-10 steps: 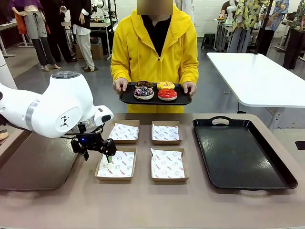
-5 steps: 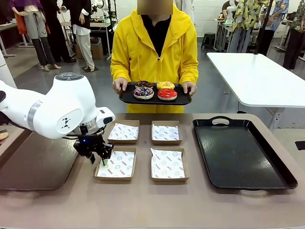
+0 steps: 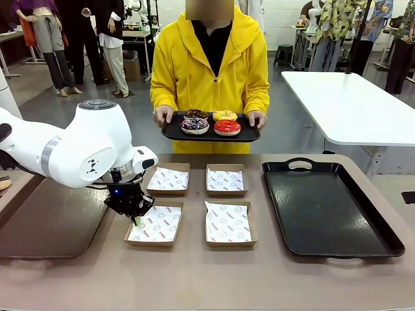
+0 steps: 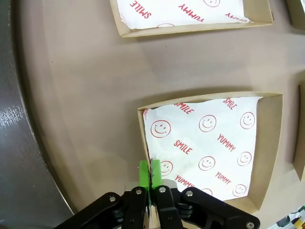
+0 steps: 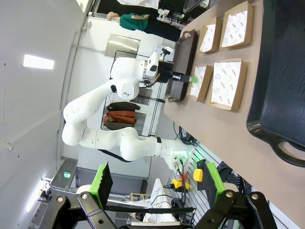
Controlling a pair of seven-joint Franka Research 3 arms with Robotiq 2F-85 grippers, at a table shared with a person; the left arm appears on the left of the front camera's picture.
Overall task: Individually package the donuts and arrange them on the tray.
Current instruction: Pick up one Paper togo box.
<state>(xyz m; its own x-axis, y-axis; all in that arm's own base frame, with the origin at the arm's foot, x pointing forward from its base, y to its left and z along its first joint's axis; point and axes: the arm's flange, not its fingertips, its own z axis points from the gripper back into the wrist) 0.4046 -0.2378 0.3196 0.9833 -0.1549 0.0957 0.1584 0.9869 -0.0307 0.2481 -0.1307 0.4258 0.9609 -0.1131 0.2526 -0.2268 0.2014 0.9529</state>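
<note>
Donuts (image 3: 211, 122), four of them, are sitting on a small black tray (image 3: 174, 134) that the person is holding just past the bench's far edge, so none is packaged yet. Starting at the bench's left edge, a dark brown tray (image 3: 52, 227) is lying flat, and just beside it the left end effector (image 4: 150, 172) is reaching down to the near-left box (image 3: 155, 227), its green pads pressed together on that box's left wall close to the near corner. The printed paper liner (image 4: 205, 143) is lying right against that wall, and whether its edge is being pinched too is hard to tell. Three more lined boxes (image 3: 226, 180) are waiting near the bench's middle, close to one another. Toward the right edge the large black tray (image 3: 382, 241) is waiting with no box on it. The right end effector (image 5: 157, 177) is hanging out beyond the right edge with its fingers spread wide, holding nothing. The risk I am seeing is the thin cardboard wall buckling or slipping out of the pinch, the liner sliding out, or the box tipping or bumping its neighbours if it is being dragged by one corner.
</note>
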